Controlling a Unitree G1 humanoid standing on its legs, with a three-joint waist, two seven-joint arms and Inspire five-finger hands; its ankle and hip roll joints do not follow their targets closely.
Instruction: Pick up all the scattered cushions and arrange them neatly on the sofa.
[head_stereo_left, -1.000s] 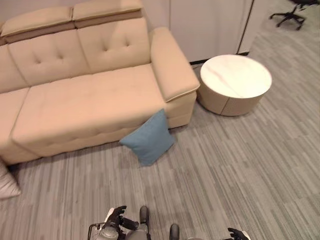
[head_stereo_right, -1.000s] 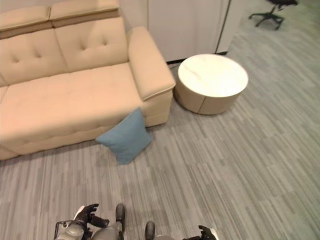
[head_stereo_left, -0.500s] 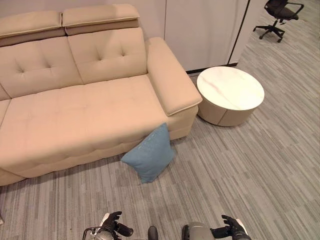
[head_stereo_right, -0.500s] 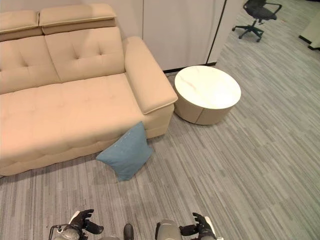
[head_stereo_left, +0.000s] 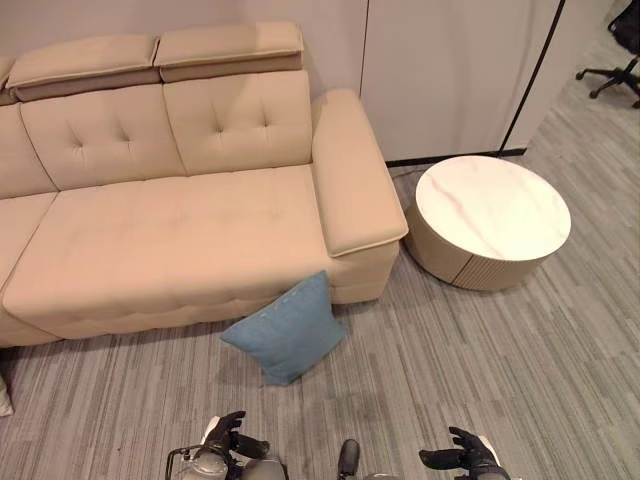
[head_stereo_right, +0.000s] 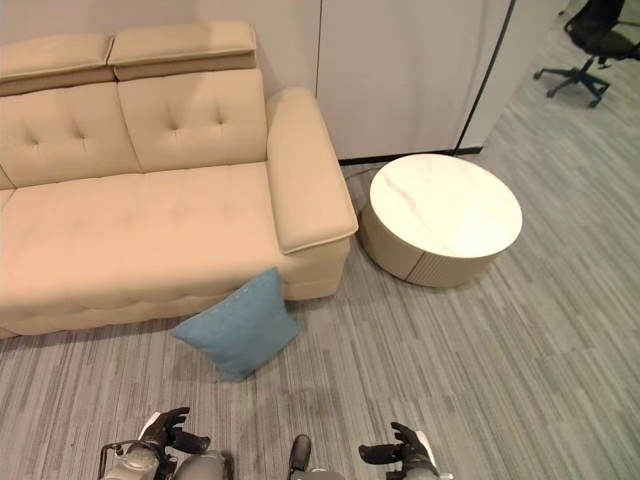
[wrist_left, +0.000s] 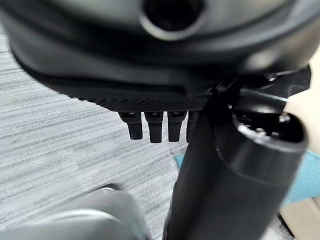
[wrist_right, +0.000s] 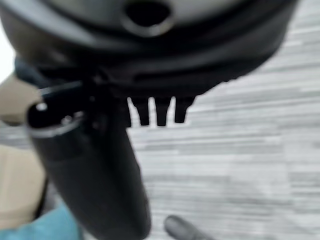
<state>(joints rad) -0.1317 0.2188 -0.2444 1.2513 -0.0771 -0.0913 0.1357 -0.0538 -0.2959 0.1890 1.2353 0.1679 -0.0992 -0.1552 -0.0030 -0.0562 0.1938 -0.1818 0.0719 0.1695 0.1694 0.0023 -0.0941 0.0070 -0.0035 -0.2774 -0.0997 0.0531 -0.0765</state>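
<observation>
Blue cushion (head_stereo_left: 287, 332) leans on sofa (head_stereo_left: 180, 230) front; our left hand (head_stereo_left: 228, 436) and right hand (head_stereo_left: 463, 456) relaxed, empty; left eye catches a second cushion's corner (head_stereo_left: 4, 398).

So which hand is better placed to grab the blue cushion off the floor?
Probably the left hand: it sits almost directly below the blue cushion leaning against the sofa. The right hand is further off to the side. Both hold nothing.

Left hand (head_stereo_left: 222, 440) low at seven o'clock, fingers (wrist_left: 155, 126) relaxed, loosely spread and empty. Right hand (head_stereo_left: 466, 456) low at five o'clock, fingers (wrist_right: 161, 112) likewise straight, empty. Both hanging apart, the right one higher.
</observation>
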